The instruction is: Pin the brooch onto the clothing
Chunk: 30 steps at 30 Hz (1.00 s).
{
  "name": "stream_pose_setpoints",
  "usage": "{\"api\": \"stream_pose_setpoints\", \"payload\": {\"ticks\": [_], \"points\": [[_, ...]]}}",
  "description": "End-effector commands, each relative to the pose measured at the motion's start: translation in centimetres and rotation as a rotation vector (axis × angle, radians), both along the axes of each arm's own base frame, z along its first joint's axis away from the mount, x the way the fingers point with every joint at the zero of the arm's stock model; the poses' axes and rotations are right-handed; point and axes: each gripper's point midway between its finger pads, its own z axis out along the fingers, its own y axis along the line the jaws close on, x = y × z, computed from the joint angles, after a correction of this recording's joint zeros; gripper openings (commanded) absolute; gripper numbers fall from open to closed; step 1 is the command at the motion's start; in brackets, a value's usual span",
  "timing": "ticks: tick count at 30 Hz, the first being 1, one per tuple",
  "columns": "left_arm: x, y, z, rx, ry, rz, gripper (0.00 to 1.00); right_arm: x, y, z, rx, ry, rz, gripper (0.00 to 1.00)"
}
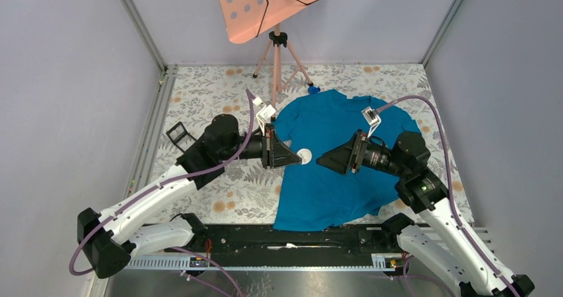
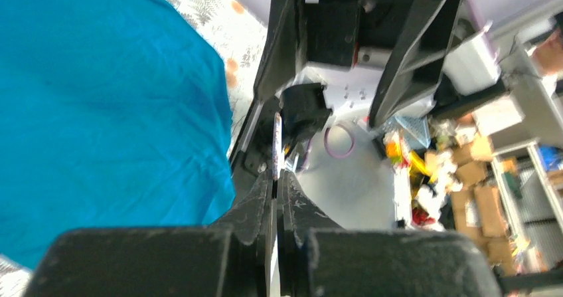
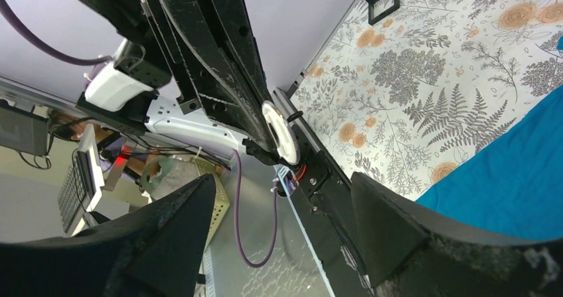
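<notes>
between the two grippers, the brooch: held up off the cloth. from above it sits over the left part of the shirt's chest, well inside the hem and sleeves.
brooch, shape: small round flat disc with a white face and a thin raised rim. it looks hard and smooth. you cannot see a pin from here.
left gripper: fingers pressed together on the brooch, pinching it by the edge. your left wrist view shows the disc edge-on at the fingertips.
right gripper: jaws spread wide with nothing between them, facing the brooch from just beside it.
fingers: black, wedge-shaped, with a rough grainy surface.
clothing: teal short-sleeved t-shirt of soft matte fabric, lying flat and face up with a few shallow creases. the collar points away from you.
step in hand: as i read it, the brooch is carried by your left side alone and not yet fastened. the pinning itself has not begun.
next move: likely pass the disc to the right gripper in the air. soft cloth will slide and bunch, so your left gripper, once free, may need to steady it.
table cover: flat printed sheet with grey ferns and orange flowers.
black square frame: lies on the cover, well apart from the shirt.
</notes>
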Motion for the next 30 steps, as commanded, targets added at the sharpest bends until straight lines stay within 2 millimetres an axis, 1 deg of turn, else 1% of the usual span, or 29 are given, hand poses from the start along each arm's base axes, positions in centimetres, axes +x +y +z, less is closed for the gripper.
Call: {"api": "stream_pose_setpoints", "payload": {"ticks": [1,3,6,9,11,15,18,20,23,24,27,30], "points": [[-2.8,1.9,0.0,0.101,-0.13,-0.196,0.0,-1.0,-0.4,2.1,-0.04,-0.094,0.035,0.84],[-3.7,2.5,-0.7,0.144,-0.143,-0.256,0.0,-1.7,-0.2,1.8,-0.07,-0.077,0.096,0.84],[-4.6,2.9,0.1,0.149,-0.158,-0.315,0.0,-3.1,0.0,1.5,-0.103,-0.039,0.185,0.8],[-5.3,3.0,0.6,0.151,-0.131,-0.356,0.0,-4.3,0.2,1.3,-0.097,-0.043,0.234,0.79],[-5.6,3.1,0.6,0.162,-0.115,-0.38,0.0,-4.7,0.8,1.5,-0.075,-0.041,0.275,0.78],[-6.4,3.2,0.6,0.158,-0.1,-0.44,0.0,-5.1,2.5,1.2,-0.073,-0.025,0.346,0.69],[-6.9,3.1,0.5,0.152,-0.079,-0.493,0.0,-5.4,3.5,2.0,-0.034,-0.034,0.383,0.62],[-7.1,3.1,0.3,0.157,-0.062,-0.525,0.0,-5.3,4.0,2.1,-0.025,-0.034,0.393,0.55],[-7.1,3.0,0.0,0.161,-0.063,-0.539,0.0,-5.1,4.4,1.3,-0.061,-0.02,0.404,0.47],[-7.1,3.0,0.0,0.16,-0.063,-0.54,0.0,-5.1,4.4,1.1,-0.07,-0.018,0.408,0.45],[-7.2,3.0,-0.1,0.156,-0.052,-0.556,0.0,-5.2,4.6,0.4,-0.086,-0.001,0.425,0.44],[-7.3,3.0,-0.1,0.156,-0.051,-0.558,0.0,-5.5,4.8,0.1,-0.084,0.009,0.442,0.37]]}}
